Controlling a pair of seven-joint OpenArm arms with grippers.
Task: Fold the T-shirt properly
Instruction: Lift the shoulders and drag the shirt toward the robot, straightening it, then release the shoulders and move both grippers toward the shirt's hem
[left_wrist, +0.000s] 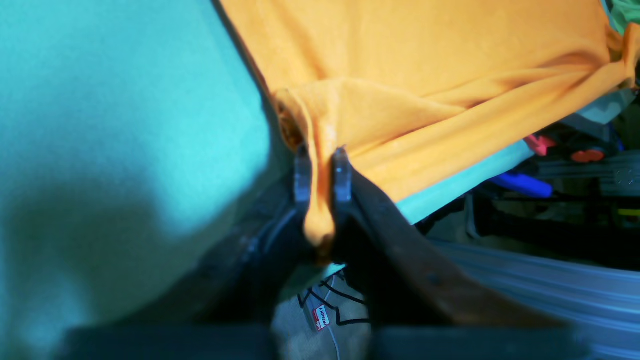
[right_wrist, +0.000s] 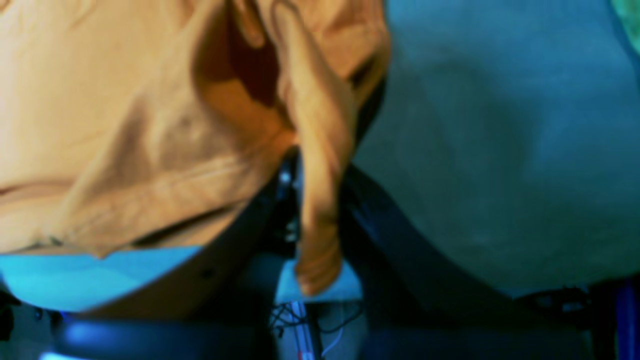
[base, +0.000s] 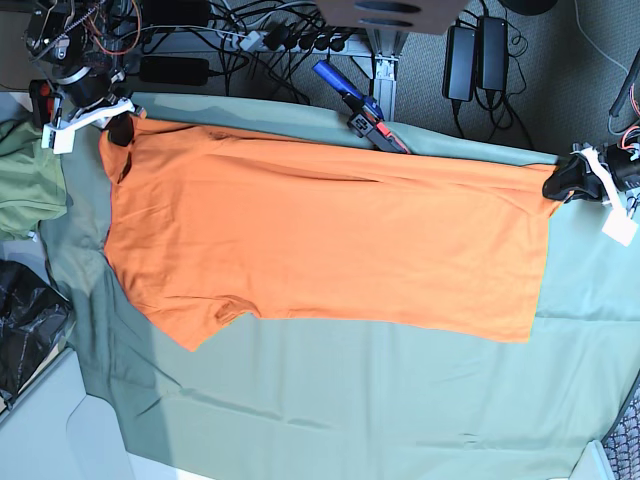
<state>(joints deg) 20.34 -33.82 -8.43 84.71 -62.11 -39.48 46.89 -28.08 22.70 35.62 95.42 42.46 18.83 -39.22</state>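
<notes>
Green cloth over tabletop; olive garment and black bag at one end, power bricks on floor.

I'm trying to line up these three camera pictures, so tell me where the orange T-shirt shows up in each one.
Left wrist: T-shirt fills the upper right, a bunched corner pinched in the left gripper.
Right wrist: it covers the upper left, a fold hanging through the right gripper.
Base: spread flat across the middle.
Shared landmark: the green table cloth under the shirt.
</notes>
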